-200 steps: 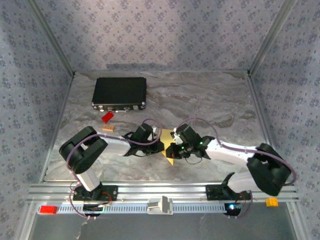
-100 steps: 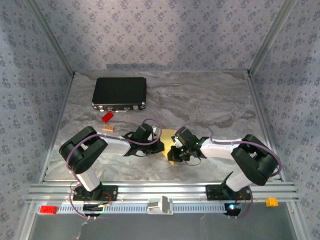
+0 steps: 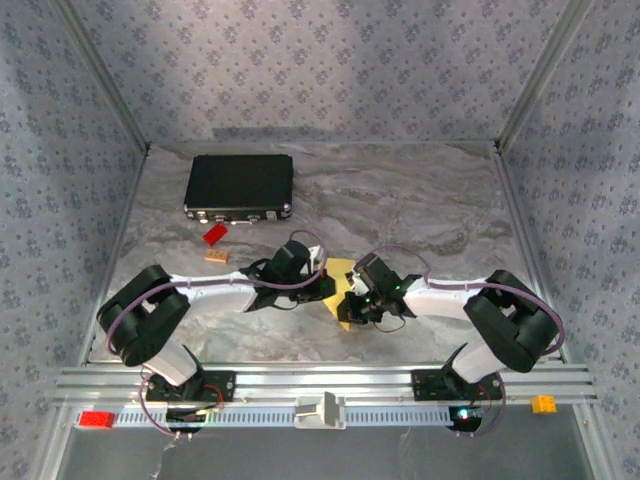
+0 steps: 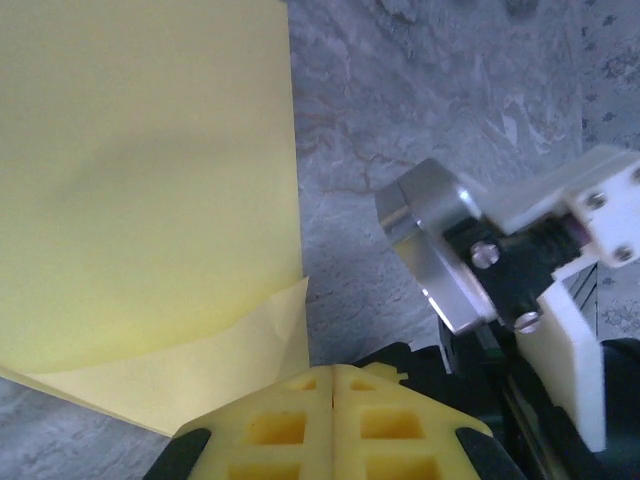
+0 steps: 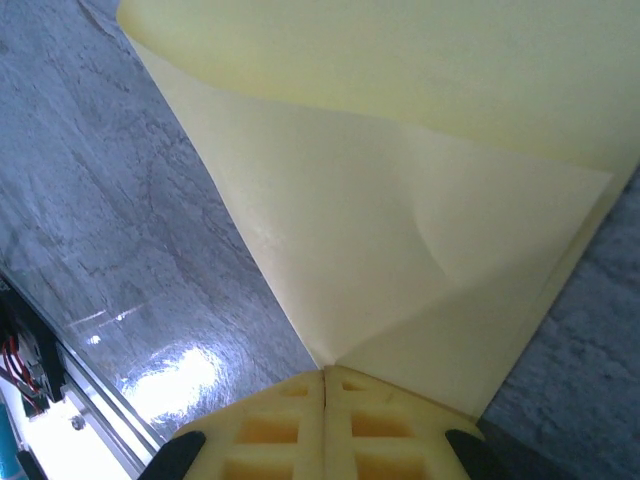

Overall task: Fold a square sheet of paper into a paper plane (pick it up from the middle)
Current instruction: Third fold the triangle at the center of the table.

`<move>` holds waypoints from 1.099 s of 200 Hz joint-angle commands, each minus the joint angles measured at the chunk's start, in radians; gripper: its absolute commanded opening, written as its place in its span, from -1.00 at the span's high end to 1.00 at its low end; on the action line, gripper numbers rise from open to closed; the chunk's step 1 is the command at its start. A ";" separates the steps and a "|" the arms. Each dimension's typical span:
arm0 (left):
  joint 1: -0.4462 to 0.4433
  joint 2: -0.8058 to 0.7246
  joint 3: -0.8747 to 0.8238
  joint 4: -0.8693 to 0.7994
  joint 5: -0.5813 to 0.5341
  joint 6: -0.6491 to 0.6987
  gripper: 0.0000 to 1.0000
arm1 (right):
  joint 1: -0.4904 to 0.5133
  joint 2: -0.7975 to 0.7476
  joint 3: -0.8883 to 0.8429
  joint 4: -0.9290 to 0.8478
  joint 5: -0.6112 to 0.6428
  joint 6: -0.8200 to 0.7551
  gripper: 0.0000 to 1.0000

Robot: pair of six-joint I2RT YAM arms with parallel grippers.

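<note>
Since both hands are shut tight with nothing clearly pinched between the fingers, what matters for the next move is where the square sheet of paper point(image 3: 340, 275) sits relative to each of them. From above it's on the surface point(image 3: 420, 210), squeezed right between the left hand point(image 3: 322, 289) and the right hand point(image 3: 352, 300). Its long run goes crosswise to both hands, which point at each other. In the right wrist view the paper is dead ahead of the closed fingertips point(image 5: 285, 410), and a folded-over flap point(image 5: 420, 260) comes to a point right at the tips, so that hand is touching it or as good as. Can't tell if it's pressing the fold down or nipping the edge, honestly. In the left wrist view most of the sheet is ahead and off to that hand's left, with only a small corner fold point(image 4: 230, 365) just beside its fingertips point(image 4: 290, 420) and bare surface straight ahead. So I'd say the right hand is nearer and better lined up to work the crease, while the left would have to slide to its own left to get on the paper. Partly folded at best, no plane yet.
</note>
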 commanded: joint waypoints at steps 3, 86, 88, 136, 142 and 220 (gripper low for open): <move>-0.014 0.052 -0.029 0.036 -0.006 -0.034 1.00 | -0.009 0.029 -0.006 -0.099 0.041 -0.007 1.00; 0.008 0.154 -0.029 0.022 -0.070 -0.037 1.00 | -0.008 0.025 -0.037 -0.092 0.045 -0.002 1.00; 0.010 0.154 -0.030 0.022 -0.073 -0.037 1.00 | -0.008 0.024 -0.039 -0.092 0.046 -0.003 1.00; 0.073 0.157 -0.034 0.018 -0.055 0.008 1.00 | -0.009 0.023 -0.040 -0.090 0.044 -0.006 1.00; 0.083 0.157 -0.034 0.018 -0.051 0.012 1.00 | -0.008 0.023 -0.041 -0.090 0.044 -0.007 1.00; 0.168 0.153 -0.056 0.024 -0.015 0.052 1.00 | -0.008 0.025 -0.043 -0.088 0.037 -0.011 1.00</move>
